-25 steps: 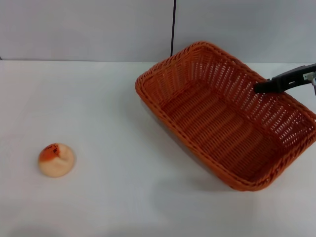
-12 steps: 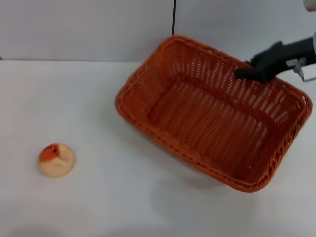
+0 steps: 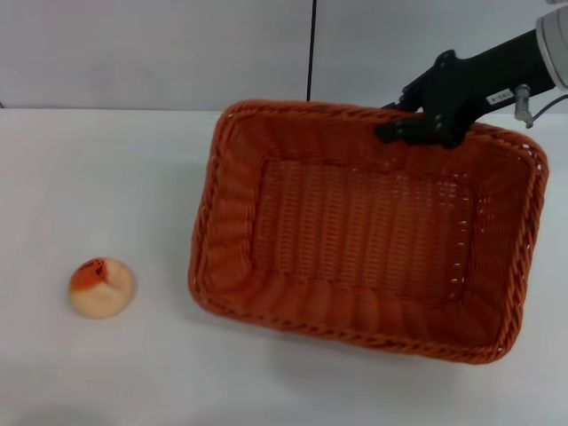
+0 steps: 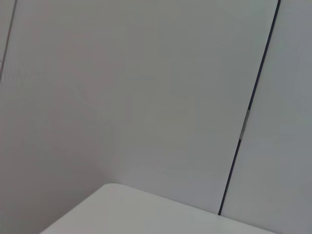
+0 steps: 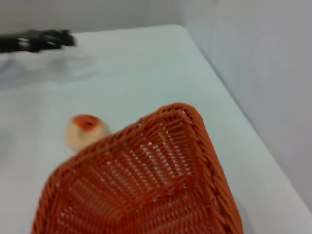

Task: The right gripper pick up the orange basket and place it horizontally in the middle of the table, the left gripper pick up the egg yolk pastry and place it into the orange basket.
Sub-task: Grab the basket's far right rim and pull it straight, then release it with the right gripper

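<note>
The orange basket (image 3: 355,231) lies lengthwise across the middle-right of the white table (image 3: 124,177), its open side facing up. My right gripper (image 3: 406,130) is shut on the basket's far rim. A shadow shows under the near edge; whether the basket rests on the table is unclear. The egg yolk pastry (image 3: 101,287) sits alone near the table's left front. In the right wrist view the basket (image 5: 146,185) fills the foreground with the pastry (image 5: 84,130) beyond it. The black left gripper (image 5: 36,40) hangs blurred, farther off over the table.
A grey wall with a dark vertical seam (image 3: 311,49) stands behind the table. The left wrist view holds only that wall and a corner of the table (image 4: 146,214). Bare tabletop lies between the pastry and the basket.
The right gripper has moved left and swung the basket from a diagonal pose to lie lengthwise across the table. The basket's left end is now closer to the pastry. The pastry has not moved.
</note>
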Controlling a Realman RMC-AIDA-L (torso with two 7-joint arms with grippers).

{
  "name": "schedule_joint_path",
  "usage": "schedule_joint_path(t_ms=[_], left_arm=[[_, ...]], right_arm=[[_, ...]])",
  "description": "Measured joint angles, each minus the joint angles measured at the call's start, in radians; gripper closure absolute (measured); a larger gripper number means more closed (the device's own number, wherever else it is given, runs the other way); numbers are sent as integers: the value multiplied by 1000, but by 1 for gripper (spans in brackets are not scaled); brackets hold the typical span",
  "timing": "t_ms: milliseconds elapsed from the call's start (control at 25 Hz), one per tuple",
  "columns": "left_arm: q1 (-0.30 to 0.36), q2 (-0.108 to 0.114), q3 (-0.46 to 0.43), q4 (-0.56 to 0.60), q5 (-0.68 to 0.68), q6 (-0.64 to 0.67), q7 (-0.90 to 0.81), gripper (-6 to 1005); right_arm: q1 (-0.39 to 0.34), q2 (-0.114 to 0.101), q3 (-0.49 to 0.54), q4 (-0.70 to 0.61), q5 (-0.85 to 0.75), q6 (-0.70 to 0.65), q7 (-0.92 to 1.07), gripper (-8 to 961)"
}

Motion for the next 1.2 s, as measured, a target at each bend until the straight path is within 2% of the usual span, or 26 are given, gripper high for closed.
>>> schedule_joint_path(t_ms=[760,1000,1200], left_arm=[[12,0,6,-15,8,9,0,208],[18,-2,6,-16,8,19,0,209],[25,-3,6,-16,8,25,0,209]], right_arm=[[-1,9,-10,131,36,-51,-143,781],[-35,32,-8,125,77,-12,-177,777],[-50,34,-13,115,96,-6,-190,743]])
